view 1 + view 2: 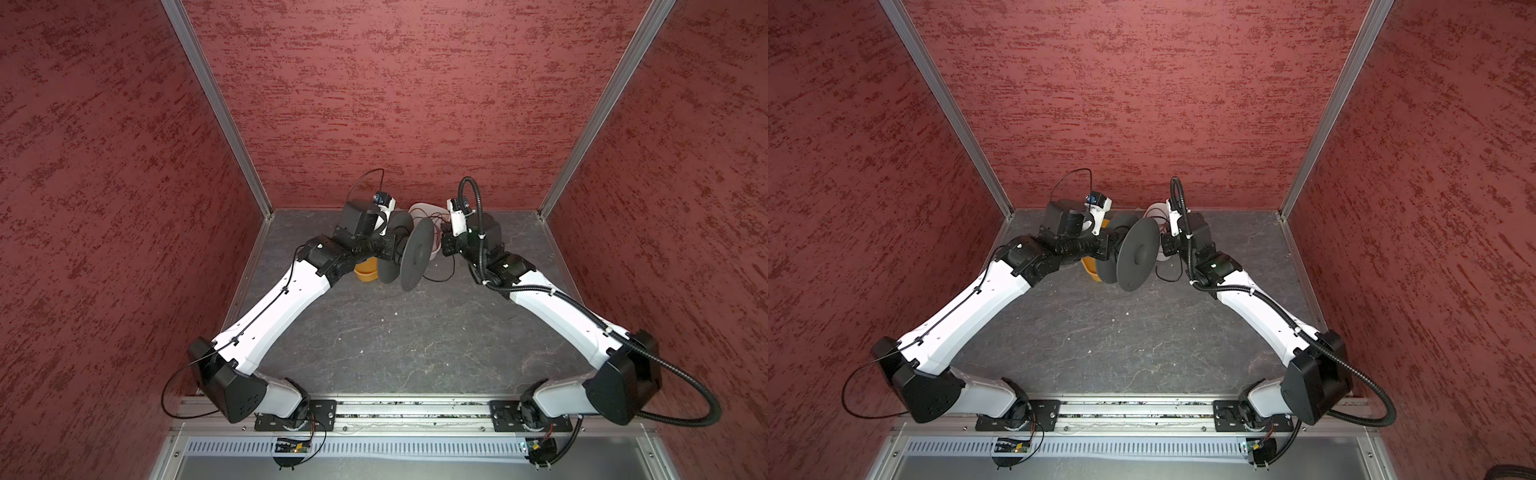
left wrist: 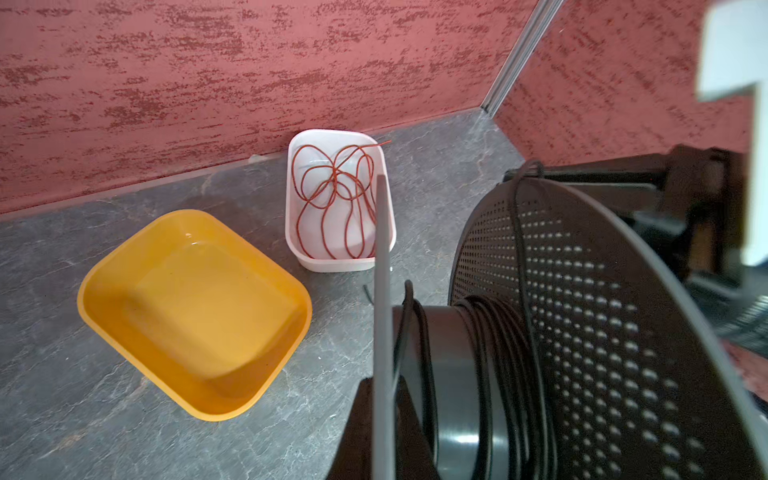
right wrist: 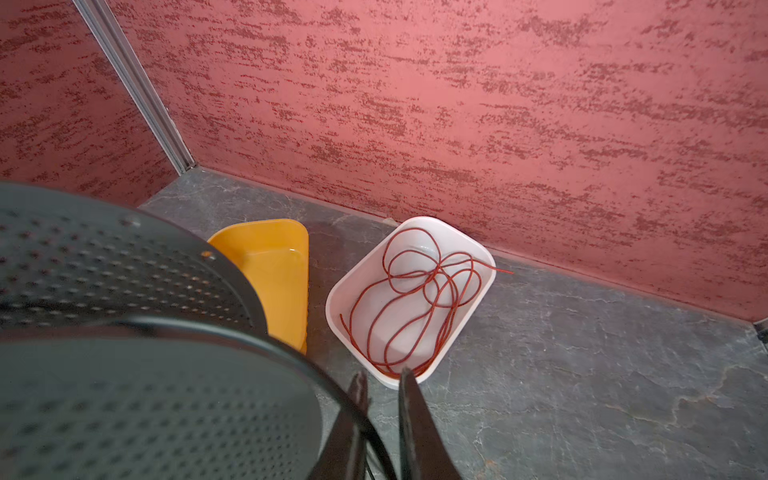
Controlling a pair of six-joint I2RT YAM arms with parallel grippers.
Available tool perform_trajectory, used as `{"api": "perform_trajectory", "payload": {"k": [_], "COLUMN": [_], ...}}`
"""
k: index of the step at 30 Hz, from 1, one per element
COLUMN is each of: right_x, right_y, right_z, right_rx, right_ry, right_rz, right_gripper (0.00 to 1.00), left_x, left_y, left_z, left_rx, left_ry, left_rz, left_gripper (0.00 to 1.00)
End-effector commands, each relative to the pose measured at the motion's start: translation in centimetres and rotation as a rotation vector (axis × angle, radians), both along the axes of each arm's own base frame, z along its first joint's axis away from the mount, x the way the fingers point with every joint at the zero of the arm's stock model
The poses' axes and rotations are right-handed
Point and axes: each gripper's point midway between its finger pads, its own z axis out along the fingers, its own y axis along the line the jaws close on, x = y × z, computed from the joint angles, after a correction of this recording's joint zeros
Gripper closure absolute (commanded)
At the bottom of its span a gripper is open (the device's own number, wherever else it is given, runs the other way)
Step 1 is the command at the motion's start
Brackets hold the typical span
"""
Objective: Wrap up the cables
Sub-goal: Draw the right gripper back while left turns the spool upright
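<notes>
Grey tabletop (image 2: 62,291): white tub (image 2: 340,266) holds red cord (image 2: 332,187), beside yellow tray (image 2: 104,286).

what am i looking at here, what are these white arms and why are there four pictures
These are two robot arms, left arm and right arm, mounted at the edge of a grey table. Both top views look down from above; the other two pictures come from a camera on each wrist. On the table sit an empty yellow tray and a white tray holding a loose red cable. The left gripper is clamped on one disc of a black spool, with thin black wire wound on its core. The right gripper sits beside the spool, fingers slightly apart; whether it holds the wire is unclear.
</notes>
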Motion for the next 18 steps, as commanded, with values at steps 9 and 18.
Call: {"api": "perform_trajectory", "payload": {"k": [9, 18], "right_x": [-2.9, -6.2], "right_y": [1.2, 1.9], "right_z": [-3.3, -5.8], "right_rx": [0.138, 0.259], "right_ry": [0.058, 0.015], "right_rz": [0.233, 0.338], "right_gripper": [0.83, 0.70], "left_x": [-1.2, -1.6], "left_y": [2.2, 3.9], "left_z": [8.0, 10.4], "left_rx": [-0.325, -0.406], "left_ry": [-0.102, -0.158], "left_rz": [-0.030, 0.020], "left_gripper": [1.00, 1.00]}}
